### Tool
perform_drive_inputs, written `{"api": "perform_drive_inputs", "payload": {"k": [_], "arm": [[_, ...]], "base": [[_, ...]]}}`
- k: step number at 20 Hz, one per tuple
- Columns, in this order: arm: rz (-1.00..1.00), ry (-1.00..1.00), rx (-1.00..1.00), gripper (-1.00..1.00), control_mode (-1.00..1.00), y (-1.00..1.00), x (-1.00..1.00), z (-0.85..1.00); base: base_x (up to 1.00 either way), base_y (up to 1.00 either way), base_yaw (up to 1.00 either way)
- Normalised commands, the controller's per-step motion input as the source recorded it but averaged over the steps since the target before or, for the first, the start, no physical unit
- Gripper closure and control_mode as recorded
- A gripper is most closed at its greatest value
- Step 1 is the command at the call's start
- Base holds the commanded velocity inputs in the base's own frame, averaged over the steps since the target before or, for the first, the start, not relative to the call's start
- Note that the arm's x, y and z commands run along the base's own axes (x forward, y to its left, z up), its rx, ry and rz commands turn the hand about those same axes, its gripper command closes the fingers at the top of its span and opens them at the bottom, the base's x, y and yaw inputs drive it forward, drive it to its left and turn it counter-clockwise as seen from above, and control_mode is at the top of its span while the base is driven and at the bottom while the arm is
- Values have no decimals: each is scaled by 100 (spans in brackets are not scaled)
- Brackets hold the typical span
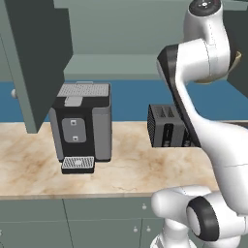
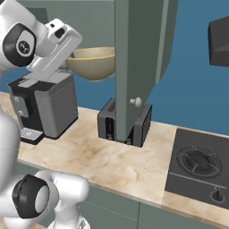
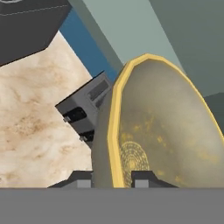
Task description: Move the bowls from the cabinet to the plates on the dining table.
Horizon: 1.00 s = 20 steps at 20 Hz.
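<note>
My gripper (image 3: 113, 180) is shut on the rim of a pale yellowish-olive bowl (image 3: 166, 131), one finger inside the rim and one outside. In the hand view the bowl looks tipped on edge. From the right base view the bowl (image 2: 91, 62) hangs in the air above the worktop, with the gripper (image 2: 68, 58) at its left rim. A sliver of the bowl (image 1: 237, 58) peeks out behind the arm's upper link. The cabinet's open grey-green door (image 2: 134, 67) hangs just right of the bowl, and its other door (image 1: 34, 58) is at far left. The plates and the dining table are out of view.
On the marble worktop (image 1: 29, 164) stand a grey coffee machine (image 1: 82, 126) and a black toaster (image 2: 125, 123), which sits under the open door's knob (image 2: 135, 102). A black hob (image 2: 201, 163) lies at the right, with a dark hood (image 2: 219, 42) above it.
</note>
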Motion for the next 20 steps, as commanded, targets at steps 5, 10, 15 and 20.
{"api": "perform_drive_inputs", "payload": {"k": [5, 10, 15, 20], "arm": [[6, -3, 1, 100, -100, 25, -13, -25], [6, -9, 1, 100, -100, 26, -19, -23], [6, -8, 3, 100, -100, 19, -15, -10], [6, -6, 4, 100, -100, 11, -13, 0]], "base": [[0, 0, 0], [0, 0, 0], [0, 0, 0], [0, 0, 0]]}}
